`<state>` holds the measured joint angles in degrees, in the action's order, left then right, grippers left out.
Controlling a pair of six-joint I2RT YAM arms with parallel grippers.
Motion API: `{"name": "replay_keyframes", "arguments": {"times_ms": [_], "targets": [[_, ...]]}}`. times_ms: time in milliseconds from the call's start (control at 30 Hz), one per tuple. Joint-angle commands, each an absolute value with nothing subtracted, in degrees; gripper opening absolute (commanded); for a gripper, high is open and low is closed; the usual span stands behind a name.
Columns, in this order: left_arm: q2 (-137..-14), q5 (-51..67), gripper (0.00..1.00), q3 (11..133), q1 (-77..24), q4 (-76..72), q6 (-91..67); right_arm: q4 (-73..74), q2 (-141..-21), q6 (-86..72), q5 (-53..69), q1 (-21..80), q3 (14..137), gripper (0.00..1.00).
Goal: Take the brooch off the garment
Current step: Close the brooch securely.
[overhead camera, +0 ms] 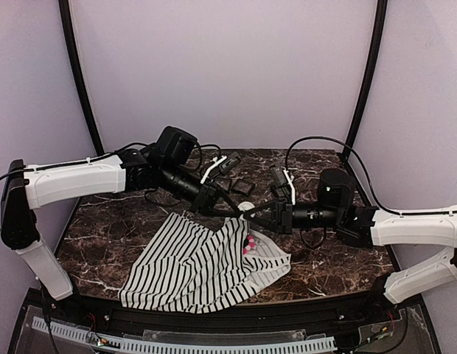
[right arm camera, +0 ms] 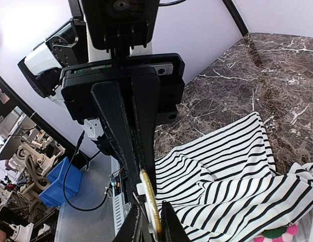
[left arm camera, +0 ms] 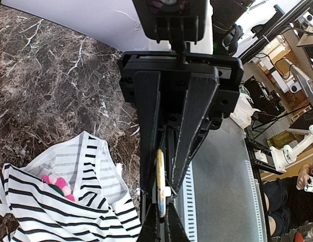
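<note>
The garment [overhead camera: 195, 269], white with thin black stripes, lies crumpled on the marble near the front edge. A small pink-and-green flower sits on its right part. Just behind the cloth my two grippers meet tip to tip. The brooch, a thin gold-edged disc [left arm camera: 160, 179] with a white stub, stands on edge between the fingers of my left gripper [left arm camera: 164, 194]. The same disc [right arm camera: 152, 209] sits in my right gripper [right arm camera: 149, 194], whose fingers lie close against it. Both grippers are at the brooch.
Small black square frames [overhead camera: 232, 183] lie on the marble table [overhead camera: 110, 236] behind the grippers. Black cables loop by both arms. Black posts stand at the back corners, and a white perforated rail [overhead camera: 214, 343] runs along the front edge.
</note>
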<state>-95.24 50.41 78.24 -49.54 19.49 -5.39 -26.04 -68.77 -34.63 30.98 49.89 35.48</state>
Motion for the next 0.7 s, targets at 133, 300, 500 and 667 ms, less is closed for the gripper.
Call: {"name": "replay_keyframes", "arguments": {"times_ms": [133, 300, 500, 667], "targets": [[-94.77, 51.15, 0.01, 78.31, -49.68, 19.16, -4.91, -22.14, -70.65, -35.26, 25.15, 50.16, 38.13, 0.09], [-94.65, 51.07, 0.01, 78.27, -49.72, 19.16, -4.74, -19.64, -71.48, -36.05, 22.82, 50.10, 38.79, 0.05], [-94.53, 51.06, 0.01, 78.31, -49.74, 19.25, -4.58, -19.94, -71.59, -38.05, 20.09, 50.01, 38.16, 0.01], [-94.46, 50.72, 0.01, 78.39, -49.74, 19.38, -4.72, -22.98, -70.85, -39.34, 19.67, 49.95, 36.42, 0.02]]}}
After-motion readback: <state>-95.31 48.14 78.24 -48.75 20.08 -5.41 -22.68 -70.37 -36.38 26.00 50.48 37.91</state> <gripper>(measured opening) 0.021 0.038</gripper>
